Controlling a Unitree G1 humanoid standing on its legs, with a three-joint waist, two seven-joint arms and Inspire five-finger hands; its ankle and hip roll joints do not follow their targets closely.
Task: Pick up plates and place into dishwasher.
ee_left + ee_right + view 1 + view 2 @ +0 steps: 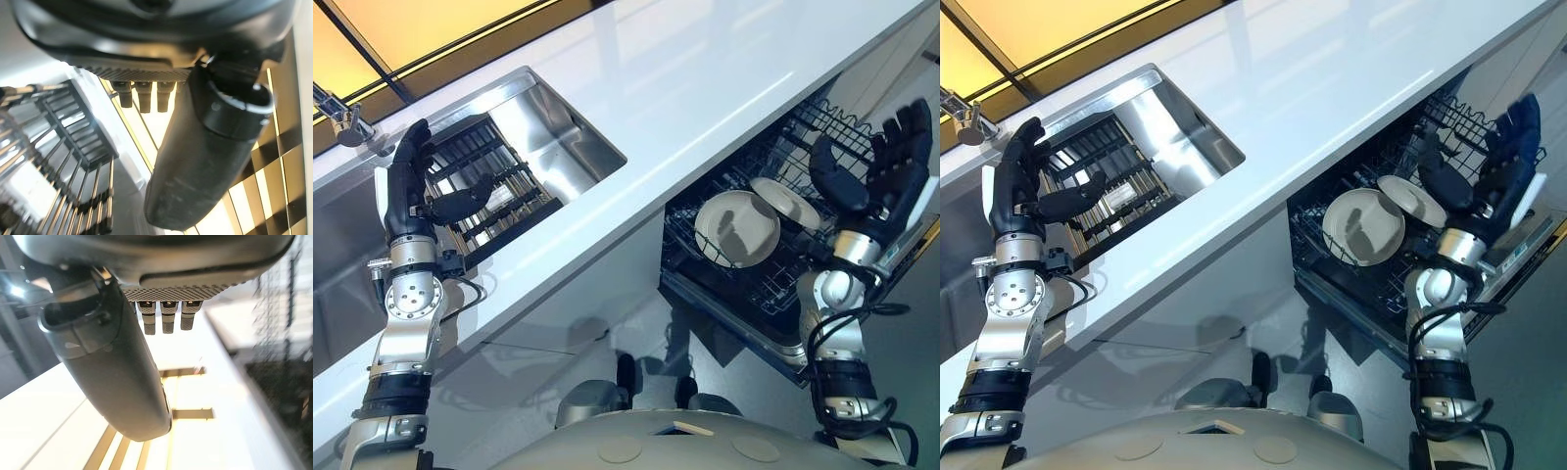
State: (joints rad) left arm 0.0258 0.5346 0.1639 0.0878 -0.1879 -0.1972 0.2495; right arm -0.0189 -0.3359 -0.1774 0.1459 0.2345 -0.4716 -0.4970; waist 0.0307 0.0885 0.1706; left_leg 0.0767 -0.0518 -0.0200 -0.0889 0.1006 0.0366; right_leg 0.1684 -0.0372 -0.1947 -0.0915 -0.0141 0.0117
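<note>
both hands empty rn, so this reads as the gap btwn placing one plate and fetching the next. left hand (411,181) is raised over the sink (570,125) at approx 9 o'clock in the head views, fingers straight, thumb stuck out to the side, holding nothing. right hand (893,162) is up at 3 o'clock beside the open dishwasher rack (759,284), fingers spread and straight, thumb apart from them, also holding nothing.

two plates (736,227) already stand in the dishwasher rack at approx 4 o'clock, the front one round and pale, the second (787,201) just behind it and partly covered by it.

next move, my guess: the right hand goes down toward the near side of the open dishwasher, while the left stays over the dish rack in the sink (489,201).

hard to make out: the dish rack in the sink looks like bare dark bars, can't tell if any plate is left in it. the faucet (340,115) is cut off at 10 o'clock. wrist views show mostly thumb and fingertips up close, w/ rack bars blurred past the left hand. the back of the dishwasher rack is hidden behind the right hand.
</note>
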